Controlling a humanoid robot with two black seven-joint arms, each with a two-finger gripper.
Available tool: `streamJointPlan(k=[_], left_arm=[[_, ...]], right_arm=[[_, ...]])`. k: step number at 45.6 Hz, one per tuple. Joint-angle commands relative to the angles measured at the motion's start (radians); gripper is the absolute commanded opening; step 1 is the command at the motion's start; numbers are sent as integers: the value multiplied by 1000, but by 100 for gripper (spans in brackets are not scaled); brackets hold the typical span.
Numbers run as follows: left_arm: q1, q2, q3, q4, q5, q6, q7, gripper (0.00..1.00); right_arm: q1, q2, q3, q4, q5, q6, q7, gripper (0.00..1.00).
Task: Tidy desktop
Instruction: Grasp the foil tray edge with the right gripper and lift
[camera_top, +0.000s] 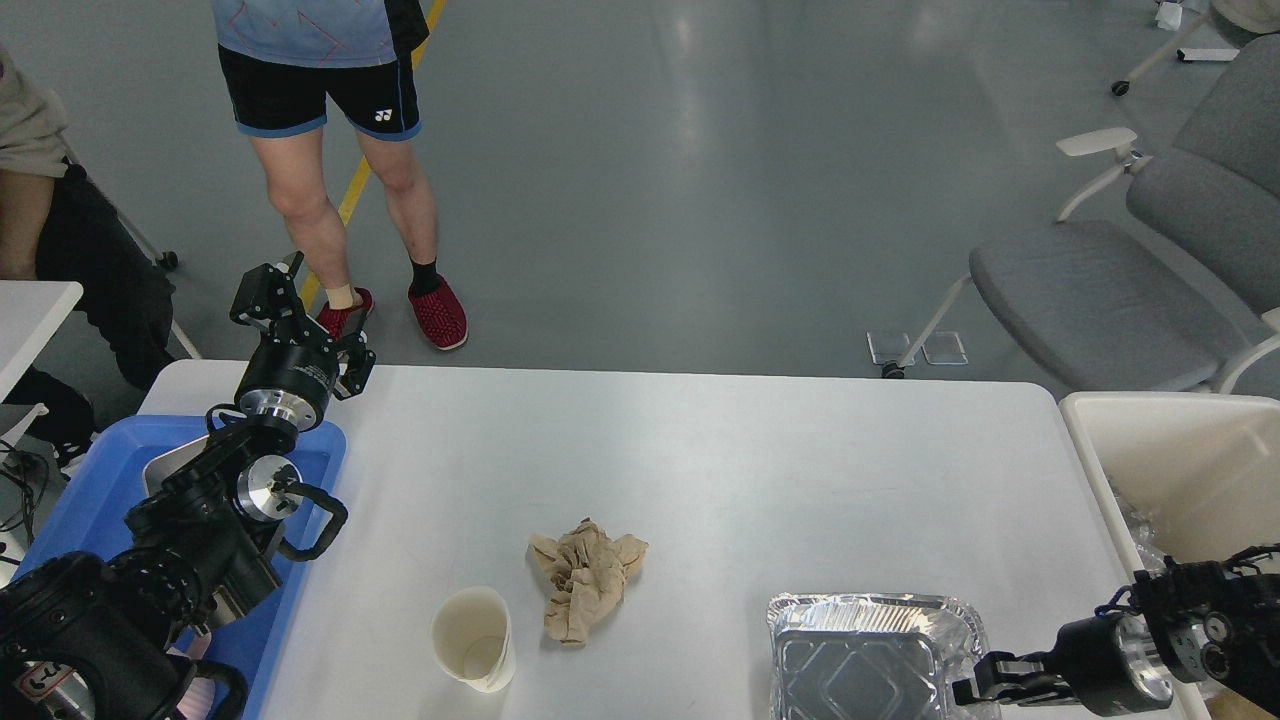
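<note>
The white desktop (700, 450) fills the lower half of the head view. On it near the front lie a crumpled brown paper (585, 580) and, to its left, an empty cream paper cup (473, 638) standing upright. A silver foil tray (870, 655) sits at the front right. My right gripper (985, 685) is at the tray's right rim and looks shut on it. My left gripper (308, 325) is open and empty, raised over the desktop's far left corner, above the blue tray.
A blue plastic tray (90, 490) holding a metal pan sits at the left edge under my left arm. A cream plastic bin (1150, 450) stands at the right. A person stands beyond the far left edge, and a grey chair (1100, 290) is at the far right.
</note>
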Motion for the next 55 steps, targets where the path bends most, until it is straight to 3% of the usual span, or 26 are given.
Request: streamJointPlan(k=[1,16,26,37,44,55], left_arm=[[0,0,1,0,0,0,-1,96],[2,-2,1,1,0,4,-1,96],[-2,-2,35,0,-2,7,-4,96],[-9,-6,36,0,-2,7,-2,96],[-11,-11,42,1,0,7,-2,96],[-11,-25,42,1,-2,8,-2,96]], right_arm=[[11,0,4,5,2,37,9,0],[82,0,8,-20,27,40,6,0],[208,14,4,-147,56,60,1,0],[366,162,-5,-308,52,138,-3,0],[442,265,-24,-349,42,163,-35,0],[605,463,-81,-658,88,175,-29,0]])
